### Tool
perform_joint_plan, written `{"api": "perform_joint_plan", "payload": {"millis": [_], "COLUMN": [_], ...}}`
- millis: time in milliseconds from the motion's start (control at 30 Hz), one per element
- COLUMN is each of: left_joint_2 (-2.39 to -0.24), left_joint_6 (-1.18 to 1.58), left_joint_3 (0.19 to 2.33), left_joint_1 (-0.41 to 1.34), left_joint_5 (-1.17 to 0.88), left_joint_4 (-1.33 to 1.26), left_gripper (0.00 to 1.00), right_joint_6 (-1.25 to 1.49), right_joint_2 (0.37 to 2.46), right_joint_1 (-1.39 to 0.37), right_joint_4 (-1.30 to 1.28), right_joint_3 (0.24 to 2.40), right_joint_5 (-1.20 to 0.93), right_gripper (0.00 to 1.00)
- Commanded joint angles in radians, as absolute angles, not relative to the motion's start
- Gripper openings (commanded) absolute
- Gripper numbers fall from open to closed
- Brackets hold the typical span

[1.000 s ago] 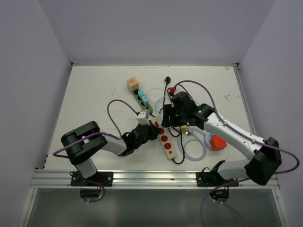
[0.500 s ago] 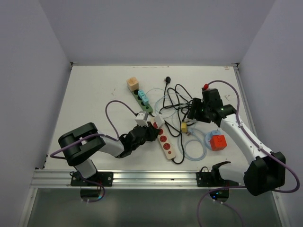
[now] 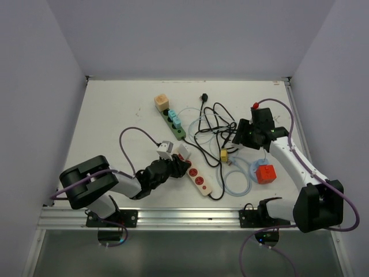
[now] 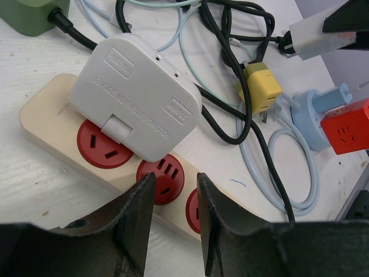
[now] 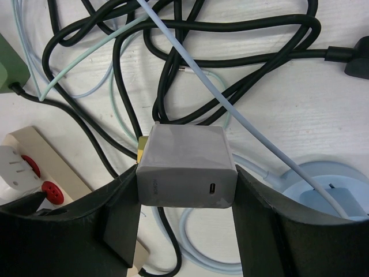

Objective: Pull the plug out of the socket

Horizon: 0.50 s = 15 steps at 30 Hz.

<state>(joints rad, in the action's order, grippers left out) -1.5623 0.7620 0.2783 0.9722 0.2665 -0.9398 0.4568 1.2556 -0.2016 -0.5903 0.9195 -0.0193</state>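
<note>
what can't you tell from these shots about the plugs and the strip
- Grey charger pins: in the right wrist view they are hidden under its own body, clamped in the right gripper. In the top view the gripper covers it.
- White adapter pins: in the left wrist view its body covers the cream power strip socket beneath.
- Strip's far end: in the left wrist view it is cut off behind the left gripper.

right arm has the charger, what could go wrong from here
1. The right gripper is shut on the grey charger above tangled black cables, and a pale blue cable crosses in front of it. Moving away could snag and drag them.
2. The white adapter sits plugged into the beige power strip, which lies loose. With the left gripper gripping nothing, pulling the adapter might lift the strip too.
</note>
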Motion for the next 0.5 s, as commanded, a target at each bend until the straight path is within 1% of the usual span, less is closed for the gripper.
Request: {"api": "perform_joint_plan", "payload": {"millis": [0, 67, 100, 167, 200, 367, 400, 467], "left_joint_2": [-1.572, -1.56, -1.557, -1.554, -1.554, -1.551, -1.548, -1.539], "left_joint_6": [0.698, 0.692, 0.692, 0.69, 0.689, 0.684, 0.684, 0.675], "left_joint_3": [0.2, 0.187, 0.18, 0.175, 0.173, 0.175, 0.178, 0.193], "left_joint_1": [0.976, 0.976, 0.976, 0.976, 0.976, 0.974, 0.976, 0.976], "left_joint_5": [0.258, 0.255, 0.252, 0.25, 0.247, 0.245, 0.25, 0.247], "left_joint_4": [-0.799, -0.814, -0.827, -0.831, -0.837, -0.839, -0.836, -0.816], "left_gripper": [0.41, 0.43, 0.45, 0.46, 0.47, 0.5, 0.51, 0.51], "right_joint_6": [0.442, 0.44, 0.439, 0.437, 0.436, 0.434, 0.436, 0.434], "right_joint_2": [1.247, 1.246, 1.243, 1.238, 1.236, 1.232, 1.232, 1.226], "right_joint_1": [-0.199, -0.199, -0.199, -0.198, -0.199, -0.199, -0.199, -0.198], "right_joint_4": [-0.532, -0.534, -0.532, -0.538, -0.545, -0.555, -0.558, -0.558], "right_joint_3": [0.928, 0.931, 0.931, 0.936, 0.937, 0.948, 0.948, 0.95], "right_joint_5": [-0.063, -0.066, -0.066, -0.061, -0.058, -0.06, -0.058, -0.06], "right_gripper": [0.51, 0.54, 0.56, 0.57, 0.6, 0.62, 0.65, 0.68]}}
